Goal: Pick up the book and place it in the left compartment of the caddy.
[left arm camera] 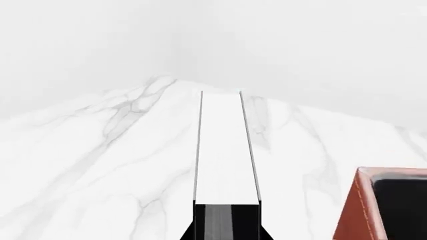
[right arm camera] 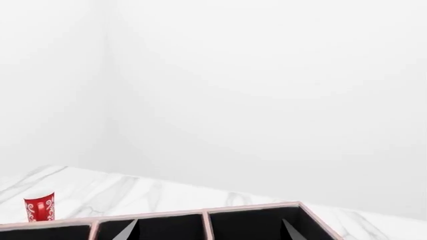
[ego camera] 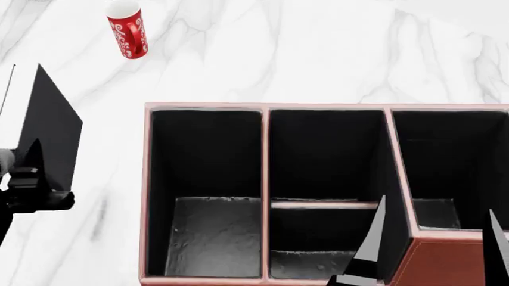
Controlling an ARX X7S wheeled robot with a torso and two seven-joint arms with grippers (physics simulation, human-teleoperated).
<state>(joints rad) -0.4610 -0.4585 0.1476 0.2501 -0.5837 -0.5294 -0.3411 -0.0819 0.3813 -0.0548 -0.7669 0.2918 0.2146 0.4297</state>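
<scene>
The thin black book [ego camera: 52, 128] hangs above the table to the left of the caddy [ego camera: 146, 196], with my left gripper [ego camera: 27, 173] shut on its lower end. In the left wrist view the book [left arm camera: 222, 145] runs edge-on away from the left gripper [left arm camera: 227, 223], its white pages between two black covers. The caddy is reddish-brown with pale pink rims and a black lining. Its left compartment [ego camera: 208, 196] is long, undivided and holds nothing. My right gripper [ego camera: 433, 250] is open over the caddy's near right part, its fingertips [right arm camera: 131, 229] wide apart.
A red patterned mug [ego camera: 128, 30] stands on the marble table beyond the caddy's left end, and the mug [right arm camera: 39, 207] also shows in the right wrist view. The middle compartment [ego camera: 326, 179] has a crossbar. The caddy corner [left arm camera: 357, 210] is close beside the book.
</scene>
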